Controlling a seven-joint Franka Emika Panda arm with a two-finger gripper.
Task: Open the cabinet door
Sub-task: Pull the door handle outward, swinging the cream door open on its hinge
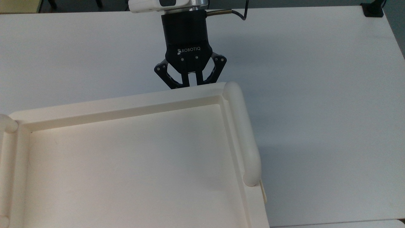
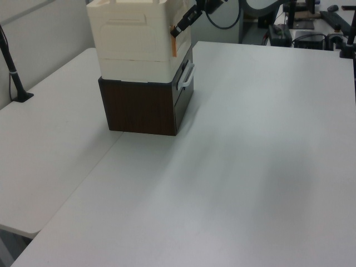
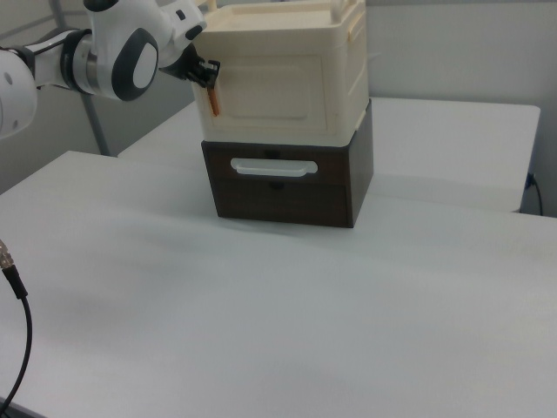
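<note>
The cream cabinet (image 3: pixel 287 83) stands on a dark brown drawer unit (image 3: pixel 283 196). Its cabinet door (image 3: pixel 265 87) is the recessed front panel in the right view, and a tan strip (image 3: pixel 213 100) shows along the panel's left edge. My black gripper (image 3: pixel 207 74) sits at that upper corner, touching the strip. In the top view my gripper (image 1: pixel 193 83) has its fingers drawn close together, and their tips dip out of sight below the cabinet's rim (image 1: pixel 142 96). In the left view my gripper (image 2: pixel 186 22) meets the tan strip (image 2: pixel 174 45) at the cabinet's right face.
A rounded cream rail (image 1: pixel 242 133) runs along the cabinet's recessed top (image 1: pixel 126 164). The drawer unit carries a white handle (image 3: pixel 274 167). The white table (image 2: pixel 250 167) stretches wide around it. A black post (image 2: pixel 14 75) stands at the left view's left.
</note>
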